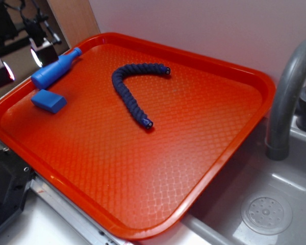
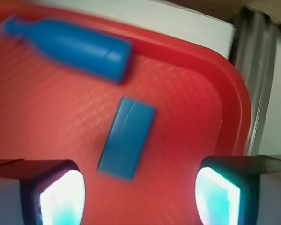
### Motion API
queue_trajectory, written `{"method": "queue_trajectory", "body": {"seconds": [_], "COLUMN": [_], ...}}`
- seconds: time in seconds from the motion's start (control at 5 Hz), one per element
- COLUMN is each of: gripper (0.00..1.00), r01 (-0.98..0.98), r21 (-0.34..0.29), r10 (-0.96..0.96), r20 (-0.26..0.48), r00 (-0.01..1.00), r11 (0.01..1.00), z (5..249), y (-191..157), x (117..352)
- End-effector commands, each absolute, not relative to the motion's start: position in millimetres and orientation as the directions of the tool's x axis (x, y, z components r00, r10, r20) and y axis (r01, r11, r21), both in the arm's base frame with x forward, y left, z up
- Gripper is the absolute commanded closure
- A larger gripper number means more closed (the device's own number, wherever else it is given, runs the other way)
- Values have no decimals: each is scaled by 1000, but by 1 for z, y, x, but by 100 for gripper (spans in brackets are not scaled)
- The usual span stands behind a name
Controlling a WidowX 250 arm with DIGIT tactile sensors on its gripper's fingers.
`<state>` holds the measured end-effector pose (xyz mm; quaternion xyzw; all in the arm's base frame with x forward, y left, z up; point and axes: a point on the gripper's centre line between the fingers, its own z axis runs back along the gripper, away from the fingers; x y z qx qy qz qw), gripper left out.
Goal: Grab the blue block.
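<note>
Step in hand: approach, by my reading; the gripper (image 2: 139,197) hangs above the blue block (image 2: 127,138), no contact yet.
Pincer state: spread wide; in the wrist view the two fingers (image 2: 61,197) sit at the lower left and lower right corners with the block in the open span between them, nearer the left one. Nothing is held.
Blue block, place: on the tray (image 1: 234,76), close to its left rim, just beside the blue bottle (image 1: 55,69) but apart from it; well apart from the rope (image 1: 130,94).
Blue block, form: small, flat, rectangular, slightly wedge-like; bright blue, matte, plain faces, crisp edges.
Blue block, lie: its long axis runs slantwise to the line between the fingers in the wrist view.
Next move, judged: descend straight down and probably turn the wrist a little so the pads meet the long flat sides; close only once the fingers straddle the block. The low profile calls for going nearly to the tray surface.
Blue bottle: cylinder with a narrow neck, lying on its side, smooth blue plastic; taller and rounder than the block.
Rope: dark navy, braided, bent in a hook shape, ends capped; near the tray centre.
Tray: orange-red plastic, raised rounded rim, fine woven-diamond embossing, slightly glossy.
Surround: grey sink basin (image 1: 275,204) with drain and grey faucet (image 1: 285,97) to the right of the tray.
</note>
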<state>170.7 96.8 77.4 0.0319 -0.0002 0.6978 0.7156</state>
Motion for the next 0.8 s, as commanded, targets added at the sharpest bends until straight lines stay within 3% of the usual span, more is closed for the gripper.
{"method": "queue_trajectory", "body": {"seconds": [0.0, 0.2, 0.6], "gripper": [0, 0, 0], "r01": [-880, -880, -956], "r21": [104, 111, 79], "r10": [882, 882, 944], "r20": [145, 165, 202], "r00": [-448, -442, -261], "r11": [-464, -462, -282], "z": [41, 33, 20], "y": [100, 95, 87], "x": [162, 164, 165]}}
